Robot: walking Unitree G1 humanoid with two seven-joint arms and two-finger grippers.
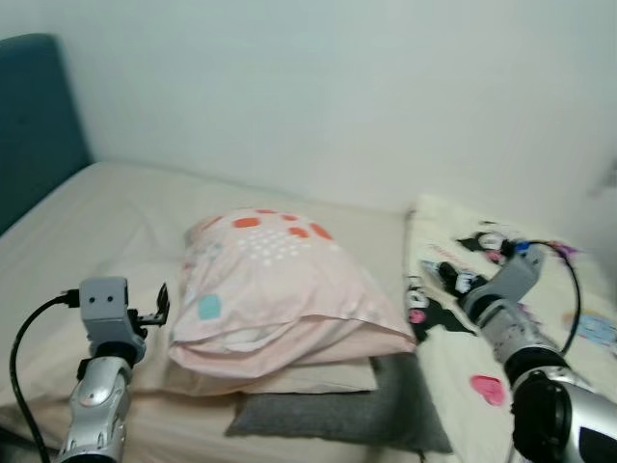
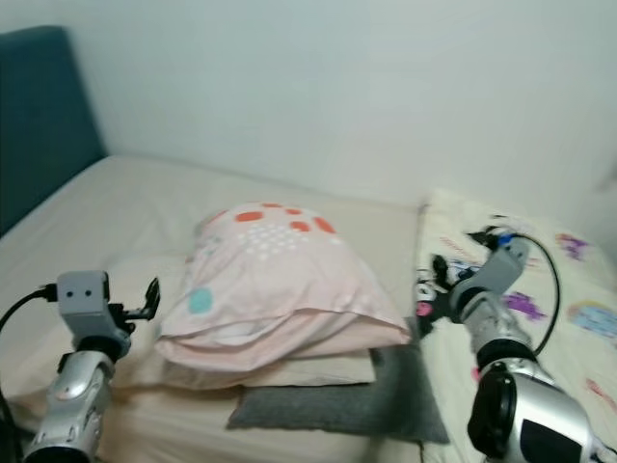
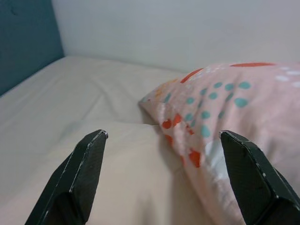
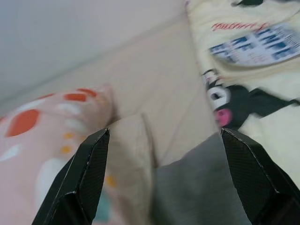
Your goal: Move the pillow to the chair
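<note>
Barely started: pillow (image 1: 280, 289) sits on the bed (image 1: 116, 222), ungrabbed. Left claw (image 3: 161, 180) and right claw (image 4: 161, 180) both spread wide, flanking it.

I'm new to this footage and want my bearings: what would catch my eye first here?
The pink pillow with orange and teal spots, stacked on a cream pillow and a grey cushion mid-bed. The left gripper and right gripper flank it, both open. To the right lies a cartoon-print blanket.
</note>
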